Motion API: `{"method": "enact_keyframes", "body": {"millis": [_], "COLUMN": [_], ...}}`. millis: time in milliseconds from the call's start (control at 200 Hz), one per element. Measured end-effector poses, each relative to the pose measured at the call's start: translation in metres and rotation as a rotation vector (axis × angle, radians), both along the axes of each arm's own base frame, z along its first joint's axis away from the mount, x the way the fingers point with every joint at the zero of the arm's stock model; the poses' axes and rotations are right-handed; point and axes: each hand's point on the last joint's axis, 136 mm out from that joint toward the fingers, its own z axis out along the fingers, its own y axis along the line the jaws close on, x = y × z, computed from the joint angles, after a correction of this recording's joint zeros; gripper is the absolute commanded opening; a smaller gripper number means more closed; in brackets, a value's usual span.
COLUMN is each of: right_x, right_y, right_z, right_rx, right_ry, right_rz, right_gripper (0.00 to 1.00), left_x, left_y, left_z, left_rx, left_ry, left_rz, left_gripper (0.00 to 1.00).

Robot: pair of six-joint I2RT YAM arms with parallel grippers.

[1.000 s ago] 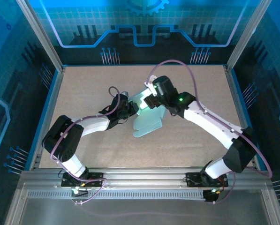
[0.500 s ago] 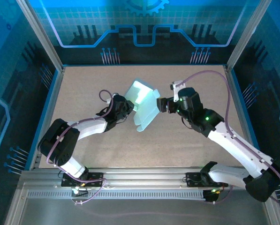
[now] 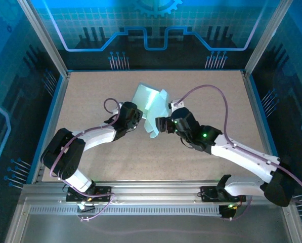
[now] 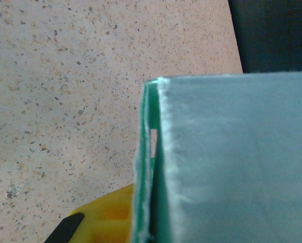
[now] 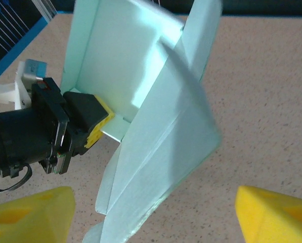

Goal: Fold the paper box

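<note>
The paper box (image 3: 149, 106) is a pale mint card, partly folded, with several walls standing and a long flap hanging toward the near side. My left gripper (image 3: 136, 118) is shut on its left wall. In the left wrist view the doubled card edge (image 4: 152, 167) runs up from the yellow finger pad (image 4: 108, 215). My right gripper (image 3: 160, 124) is open just to the right of the box's near flap. From the right wrist the flap (image 5: 161, 167) lies ahead between the two yellow fingertips (image 5: 32, 212), apart from both. The left gripper's pad (image 5: 97, 124) presses the inner wall.
The speckled tan tabletop (image 3: 206, 96) lies all around the box. Metal frame posts (image 3: 44, 35) and blue side panels (image 3: 19, 101) enclose the cell. The right arm's purple cable (image 3: 211, 91) loops above the table behind the arm.
The right arm left the top of the box, swung out right, then came back beside the near flap. The left gripper has turned the box and carried it slightly toward the back.
</note>
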Motion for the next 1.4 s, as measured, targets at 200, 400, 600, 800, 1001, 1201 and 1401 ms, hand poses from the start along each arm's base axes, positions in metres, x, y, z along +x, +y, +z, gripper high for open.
{"method": "enact_keyframes", "body": {"millis": [200, 400, 600, 800, 1001, 1201, 1401], "right_x": [0.005, 0.013, 0.016, 0.018, 0.022, 0.039, 0.054], "right_y": [0.016, 0.025, 0.028, 0.023, 0.015, -0.004, -0.031], "right_z": [-0.030, -0.036, -0.024, -0.024, -0.026, -0.023, -0.030], "right_rx": [0.030, 0.049, 0.071, 0.025, -0.027, -0.105, -0.244], "right_ry": [0.089, 0.118, 0.108, 0.096, 0.103, 0.140, 0.245], "right_rz": [-0.047, -0.075, -0.082, -0.086, -0.090, -0.079, 0.018], "right_gripper": [0.52, 0.05, 0.00, 0.00, 0.00, 0.00, 0.00], "left_x": [0.000, 0.000, 0.003, 0.004, 0.003, -0.003, -0.021], "left_y": [0.000, 0.001, 0.000, -0.001, -0.003, -0.002, 0.007], "left_z": [0.000, 0.000, 0.003, 0.006, 0.006, 0.023, 0.050], "left_rx": [-0.022, -0.028, -0.054, -0.057, -0.048, 0.051, 0.288], "left_ry": [0.007, 0.008, -0.001, -0.011, -0.017, -0.066, -0.139], "left_rz": [0.020, 0.030, 0.046, 0.041, 0.018, -0.077, -0.252], "left_gripper": [0.00, 0.05, 0.26, 0.43, 0.69, 0.96, 0.99]}}
